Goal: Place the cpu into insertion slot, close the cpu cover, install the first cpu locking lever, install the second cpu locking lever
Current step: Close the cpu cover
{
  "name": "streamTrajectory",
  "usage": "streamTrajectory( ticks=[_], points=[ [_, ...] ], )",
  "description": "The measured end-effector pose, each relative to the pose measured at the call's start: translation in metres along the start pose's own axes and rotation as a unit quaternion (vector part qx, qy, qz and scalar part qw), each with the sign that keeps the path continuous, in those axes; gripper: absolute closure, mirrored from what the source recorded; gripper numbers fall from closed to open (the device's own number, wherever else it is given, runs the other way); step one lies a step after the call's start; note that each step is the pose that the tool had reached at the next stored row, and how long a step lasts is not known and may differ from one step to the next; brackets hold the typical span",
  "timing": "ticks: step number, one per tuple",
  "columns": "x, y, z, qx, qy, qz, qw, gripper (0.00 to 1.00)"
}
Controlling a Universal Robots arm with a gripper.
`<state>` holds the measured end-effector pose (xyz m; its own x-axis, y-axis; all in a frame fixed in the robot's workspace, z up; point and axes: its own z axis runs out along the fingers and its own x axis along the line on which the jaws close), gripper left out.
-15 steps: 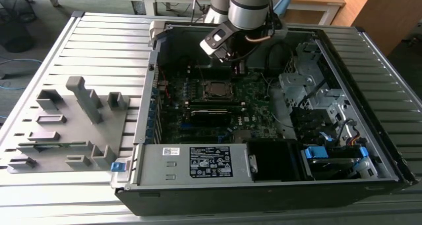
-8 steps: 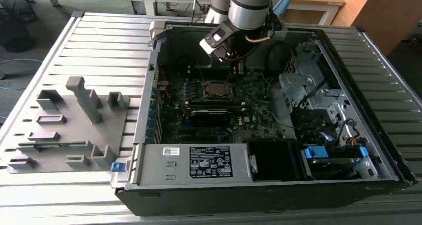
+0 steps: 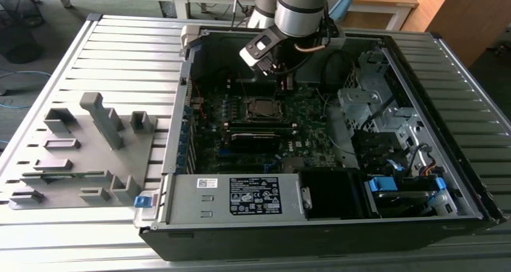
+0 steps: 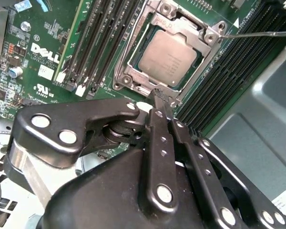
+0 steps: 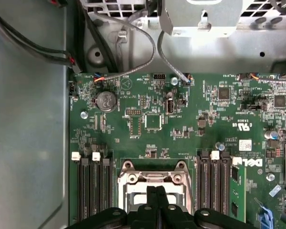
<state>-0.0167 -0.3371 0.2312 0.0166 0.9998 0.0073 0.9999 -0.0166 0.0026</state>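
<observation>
Since the cpu [image 4: 168, 59] already lies in its seat and the cpu cover [image 4: 187, 29] looks folded down over it, I judge the work stands at the first locking lever. The computer case [image 3: 239, 242] (black, boxy, its side off) holds the dark green motherboard [image 5: 133, 138], matte and crowded with small parts. On the exterior view's clock, my pincer [image 3: 283, 78] hangs at about one o'clock of the insertion slot [image 4: 120, 76], close above the board. Its black jointed fingers are drawn together with nothing visible between them. In the second wrist view the tips sit right at the cover's edge; I cannot tell whether they touch it. The slot's rim is silvery stamped metal. The cover is a thin bright frame, and the flat, dull grey cpu shows through its cut-out. A lever [image 4: 262, 34], thin springy-looking wire, stands free past the cover. Catching it calls, I think, for a narrow tip and steady pressure, since smooth wire may slip.
</observation>
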Motion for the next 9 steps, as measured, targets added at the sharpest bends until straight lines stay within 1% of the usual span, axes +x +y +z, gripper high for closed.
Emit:
streamTrajectory(
  ticks=[6,9],
  points=[
    [-0.0002,-0.006,0.0026,0.0,-0.0011,0.0,1.0,0.9],
    [-0.0002,-0.0067,0.0027,0.0001,-0.0013,0.0,1.0,0.9]
  ],
)
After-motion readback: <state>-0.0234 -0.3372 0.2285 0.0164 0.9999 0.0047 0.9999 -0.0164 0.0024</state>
